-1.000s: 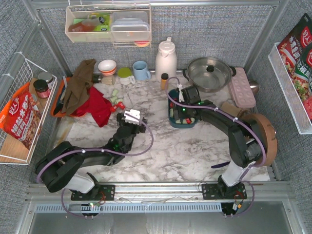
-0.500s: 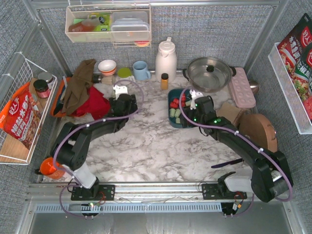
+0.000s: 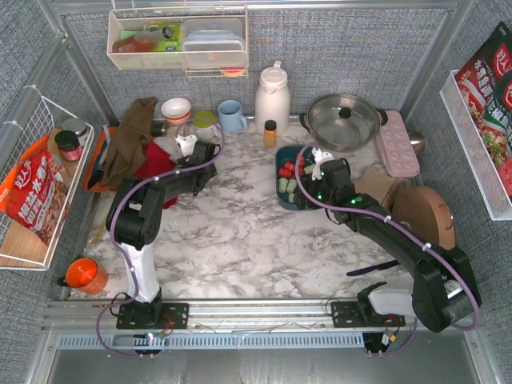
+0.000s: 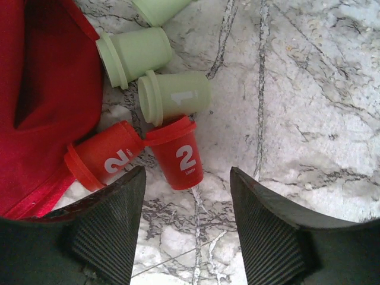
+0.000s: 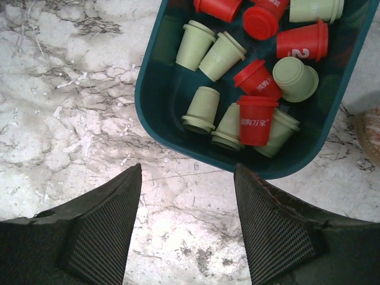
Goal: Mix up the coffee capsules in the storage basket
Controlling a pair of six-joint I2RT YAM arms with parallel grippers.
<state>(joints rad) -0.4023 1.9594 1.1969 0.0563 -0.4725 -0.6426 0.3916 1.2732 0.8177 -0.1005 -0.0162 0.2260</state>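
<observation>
Left arm stretched to far left, elbow up, wrist tipped down at white marble tabletop (image 4: 309, 107) beside crumpled red cloth (image 4: 47, 71). Left gripper (image 4: 187, 172) jaws part-open, gripping nothing. Red tapered capsule marked 2 (image 4: 178, 157) lies between fingertips, second red one and mint-green pods (image 4: 175, 95) just beyond (all loose on marble, outside bin). Right arm elbow out right, forearm angled in. Right gripper (image 5: 187, 169) jaws apart, empty, above near wall of dark teal rounded plastic storage basket (image 5: 155, 89). Red and green coffee capsules (image 5: 256, 122) jumbled inside.

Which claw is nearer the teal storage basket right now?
Right. The right claw is open just outside the rim of the storage basket. The left claw is far across the table, over loose capsules by the red cloth.
</observation>
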